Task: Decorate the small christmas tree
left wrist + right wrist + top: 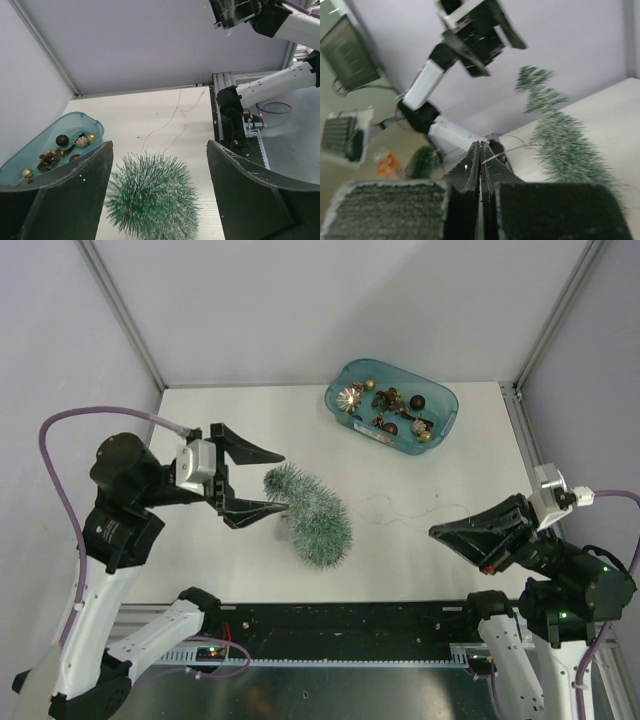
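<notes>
Tree (312, 520) bare; ornaments (390, 410) still in tray (446, 400). Left fingers (250, 450) open near its top. Right fingers (470, 530) closed, apparently pinching a thin wire (512, 149).

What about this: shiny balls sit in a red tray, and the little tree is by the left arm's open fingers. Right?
No. The top view shows the tray is teal, not red. The shiny balls do sit in it, with the little tree by the left arm's open fingers.
</notes>
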Tool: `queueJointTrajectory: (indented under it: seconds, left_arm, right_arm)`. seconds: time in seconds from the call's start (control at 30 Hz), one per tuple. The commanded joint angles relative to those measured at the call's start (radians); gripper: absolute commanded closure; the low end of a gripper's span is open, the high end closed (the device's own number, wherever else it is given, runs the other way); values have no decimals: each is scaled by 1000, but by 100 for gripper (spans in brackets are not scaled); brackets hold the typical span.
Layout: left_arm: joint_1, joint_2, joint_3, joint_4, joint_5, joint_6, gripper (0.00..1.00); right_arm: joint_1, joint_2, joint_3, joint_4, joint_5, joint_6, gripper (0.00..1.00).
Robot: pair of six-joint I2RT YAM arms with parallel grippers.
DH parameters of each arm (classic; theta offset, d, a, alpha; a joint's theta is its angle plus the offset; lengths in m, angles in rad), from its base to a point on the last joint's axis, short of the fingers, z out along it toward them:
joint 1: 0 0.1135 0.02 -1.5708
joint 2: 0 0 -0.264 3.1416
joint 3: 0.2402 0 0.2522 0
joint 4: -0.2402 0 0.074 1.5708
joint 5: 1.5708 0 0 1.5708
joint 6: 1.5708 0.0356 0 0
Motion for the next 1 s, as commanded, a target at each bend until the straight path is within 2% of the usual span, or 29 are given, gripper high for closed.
queueJointTrajectory:
  seconds: [0.0,0.2,0.3,0.47,0.6,0.77,0.97]
  left_arm:
    - [-58,4,41,4,-78,-30,20]
    - [-62,45,163,3,-152,18,20]
    - [-67,100,281,4,-92,-31,20]
    - [-112,188,406,4,6,-97,19]
    - [-148,266,484,2,111,-98,15]
    - [-263,366,521,-69,68,49,12]
    - [-445,439,485,-188,-170,356,6]
  right_arm:
    - [99,-2,17,210,-83,95,100]
    - [248,-65,17,54,-46,-18,100]
    - [316,-86,33,-13,-7,-73,100]
    - [400,-44,92,-228,117,-265,100]
    - [446,16,114,-283,231,-342,100]
    - [472,88,148,-207,278,-347,100]
    - [474,120,180,-187,341,-364,100]
